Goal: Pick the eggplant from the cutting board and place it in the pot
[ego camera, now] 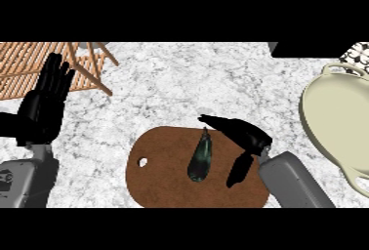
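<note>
Right hand poised beside the eggplant on the cutting board.

The slim, dark green-purple eggplant (200, 158) lies lengthwise on the brown, rounded wooden cutting board (166, 188), near its middle, with its stem end pointing away from the robot. The black right hand (241, 134) hangs over the board's far right part, just beside the eggplant, fingers spread apart: some stretch toward the eggplant's stem tip, the thumb points down along its right side, and nothing is clasped. The large cream-coloured pot (335, 122) with side handles stands at the counter's right edge, well apart from the board. The black left hand (43, 105) rests at the left edge, fingers straight and together, in front of a light wooden slatted rack (32, 63).
</note>
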